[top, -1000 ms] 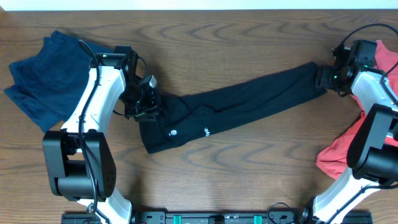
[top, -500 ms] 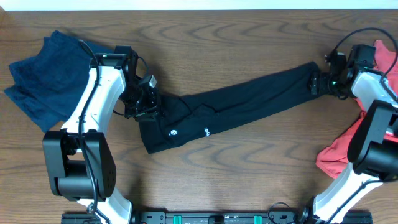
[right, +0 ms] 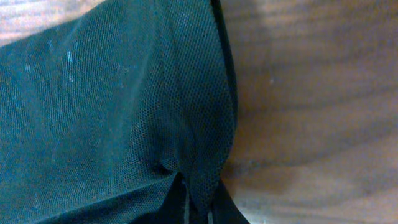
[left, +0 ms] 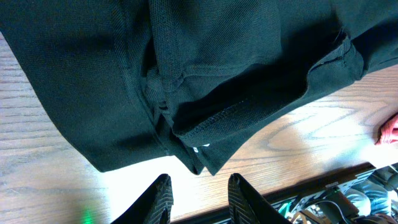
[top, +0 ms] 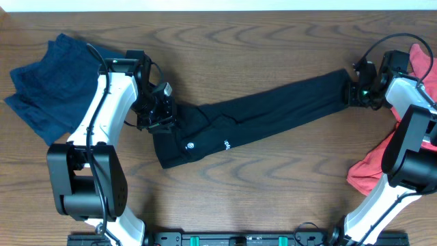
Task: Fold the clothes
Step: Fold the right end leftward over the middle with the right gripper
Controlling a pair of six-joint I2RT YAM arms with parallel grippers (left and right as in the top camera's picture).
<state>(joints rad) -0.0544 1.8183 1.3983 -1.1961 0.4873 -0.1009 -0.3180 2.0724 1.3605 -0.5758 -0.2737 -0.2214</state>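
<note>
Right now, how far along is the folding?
Done: nothing is fully folded; the black garment lies stretched out as a long band. In hand: the right claw pinches one end, and the left claw sits open at the other. Left: folding that band up, then the rumpled navy garment and the pinkish-red garment.

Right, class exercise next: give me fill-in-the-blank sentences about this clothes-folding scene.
The right gripper is ___ on one end of the black garment.
The navy garment lies at the ___ end of the table.
The pinkish-red garment lies at its ___ edge.
Missing words: shut; left; right.
</note>
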